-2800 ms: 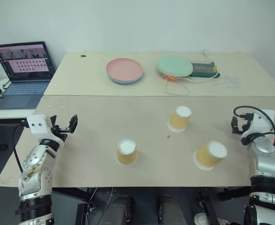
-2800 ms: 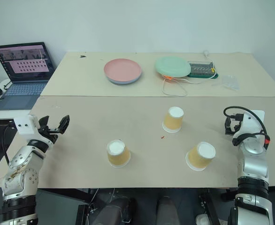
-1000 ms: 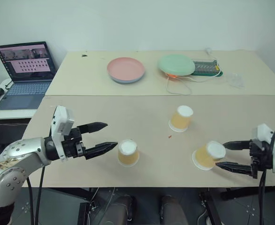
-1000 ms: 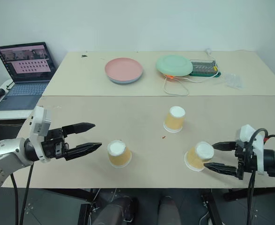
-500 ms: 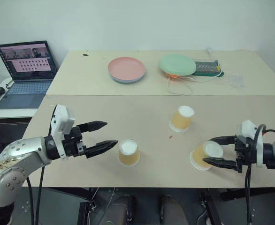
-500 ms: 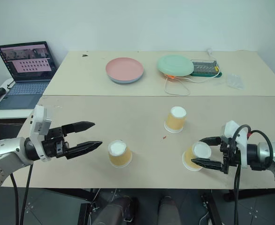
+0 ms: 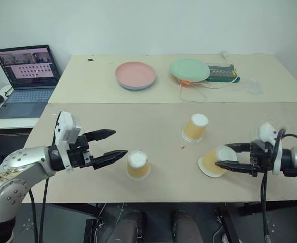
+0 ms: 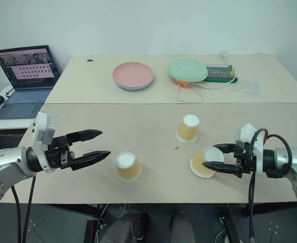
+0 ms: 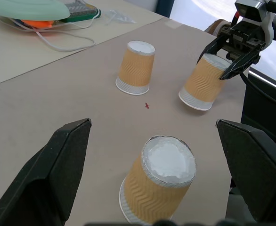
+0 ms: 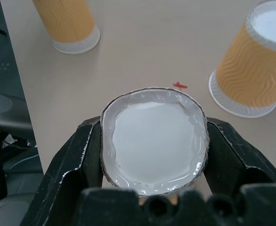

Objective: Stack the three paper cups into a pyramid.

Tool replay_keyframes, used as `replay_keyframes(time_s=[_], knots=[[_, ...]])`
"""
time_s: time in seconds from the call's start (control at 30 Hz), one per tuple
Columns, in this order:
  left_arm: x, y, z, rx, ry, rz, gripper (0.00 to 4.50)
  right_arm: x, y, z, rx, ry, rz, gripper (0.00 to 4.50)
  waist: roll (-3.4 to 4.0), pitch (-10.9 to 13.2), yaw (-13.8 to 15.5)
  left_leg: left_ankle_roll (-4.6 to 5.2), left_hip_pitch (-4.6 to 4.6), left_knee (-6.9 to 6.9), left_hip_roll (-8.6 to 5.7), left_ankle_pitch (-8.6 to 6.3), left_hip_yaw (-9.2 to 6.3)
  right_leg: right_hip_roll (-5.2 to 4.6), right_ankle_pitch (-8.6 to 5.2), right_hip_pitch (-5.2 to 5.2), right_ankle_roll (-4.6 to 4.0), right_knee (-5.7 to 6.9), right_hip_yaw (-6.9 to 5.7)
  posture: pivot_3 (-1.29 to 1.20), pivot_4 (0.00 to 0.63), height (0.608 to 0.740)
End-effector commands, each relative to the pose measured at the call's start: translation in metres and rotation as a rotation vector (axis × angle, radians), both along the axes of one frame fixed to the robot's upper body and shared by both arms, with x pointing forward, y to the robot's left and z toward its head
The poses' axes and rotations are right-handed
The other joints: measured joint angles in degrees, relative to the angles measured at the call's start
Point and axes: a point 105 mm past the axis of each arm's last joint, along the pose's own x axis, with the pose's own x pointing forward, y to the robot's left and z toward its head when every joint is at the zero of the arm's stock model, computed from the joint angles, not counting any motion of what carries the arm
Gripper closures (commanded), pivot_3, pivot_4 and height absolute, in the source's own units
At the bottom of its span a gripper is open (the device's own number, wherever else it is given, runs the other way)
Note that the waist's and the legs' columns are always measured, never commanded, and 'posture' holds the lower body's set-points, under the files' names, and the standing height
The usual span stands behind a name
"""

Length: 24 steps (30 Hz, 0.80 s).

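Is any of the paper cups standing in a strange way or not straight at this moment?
Yes. The cup in the right gripper leans over, its rim toward the table's middle and its white base pinched between the fingers. The other two cups, one in front of the left gripper and one further back, stand upside down and straight.

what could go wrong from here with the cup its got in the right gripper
The right gripper pinches the tilted paper cup near its white base, so the thin wall could crush or the cup could slip out. Carried toward the upright cup by the red mark, it could knock that one over. The open left gripper sits close to the near cup and might nudge it.
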Motion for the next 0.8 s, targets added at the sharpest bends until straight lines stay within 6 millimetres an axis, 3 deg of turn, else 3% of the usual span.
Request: replay_keyframes(time_s=[0.03, 0.27, 0.37, 0.53, 0.8], knots=[[-0.002, -0.002, 0.007, 0.024, -0.032, -0.016, 0.00, -0.001, 0.033, 0.042, 0.047, -0.113, 0.177, 1.85, 0.00, 0.00, -0.27, 0.00, 0.01, 0.00, 0.00, 0.00, 0.05, 0.00, 0.03, -0.01, -0.02, 0.00, 0.02, 0.00, 0.150, 0.718], [0.001, -0.005, 0.007, 0.026, -0.038, -0.025, 0.00, 0.008, 0.084, 0.053, -0.022, -0.144, 0.483, 1.85, -0.22, 0.08, -0.25, -0.01, 0.03, 0.01, 0.10, 0.00, 0.04, 0.02, 0.06, -0.01, -0.05, -0.03, -0.06, 0.00, 0.150, 0.718], [0.001, -0.006, 0.007, 0.026, -0.041, -0.024, 0.00, 0.023, 0.100, 0.052, -0.041, -0.163, 0.545, 1.85, -0.28, 0.12, -0.13, 0.00, -0.02, 0.01, -0.02, 0.00, 0.05, 0.08, 0.20, -0.07, -0.26, -0.04, -0.10, 0.00, 0.150, 0.718], [0.000, -0.006, 0.008, 0.025, -0.047, -0.017, 0.00, 0.065, 0.114, 0.033, -0.145, -0.171, 0.549, 1.85, -0.40, 0.18, -0.19, 0.01, 0.01, 0.03, -0.03, -0.01, 0.04, 0.14, 0.38, -0.09, -0.49, -0.07, -0.14, 0.00, 0.150, 0.718], [-0.004, -0.005, 0.008, 0.031, -0.046, 0.002, 0.00, 0.098, 0.132, 0.014, -0.198, -0.156, 0.569, 1.85, -0.41, 0.20, -0.61, -0.10, 0.01, 0.03, -0.01, 0.04, 0.01, 0.33, 0.46, -0.16, -0.61, 0.04, -0.04, 0.00, 0.150, 0.718]])
